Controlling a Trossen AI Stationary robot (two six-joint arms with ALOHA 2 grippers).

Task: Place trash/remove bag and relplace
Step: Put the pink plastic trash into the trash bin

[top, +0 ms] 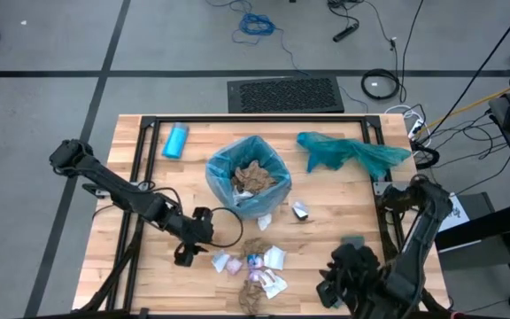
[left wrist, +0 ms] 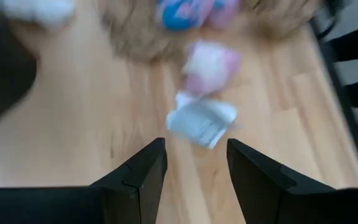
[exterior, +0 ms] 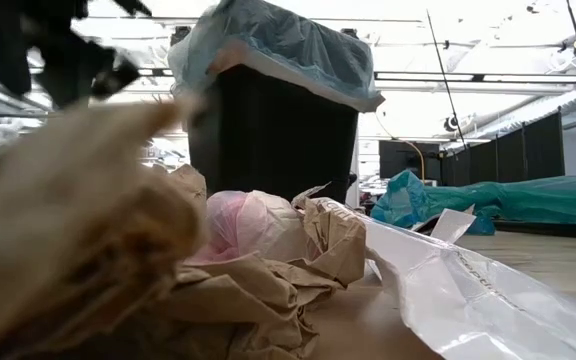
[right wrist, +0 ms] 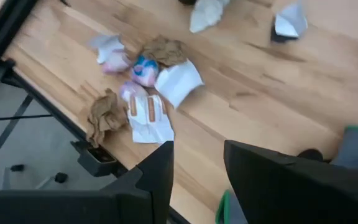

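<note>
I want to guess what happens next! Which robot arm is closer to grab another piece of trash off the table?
Probably the left. The left gripper sits open right beside the scrap pile, with a white wrapper just ahead of its fingers. The right gripper is open too, but farther from the pile, near the table's edge.

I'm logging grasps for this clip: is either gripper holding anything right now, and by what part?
Nothing is held. The left gripper is open over the scattered trash with nothing between its fingers; the right gripper is open and empty too.

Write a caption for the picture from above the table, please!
Two robot arms reach toward scattered trash beside a bin lined with a blue bag on a wooden table.
</note>
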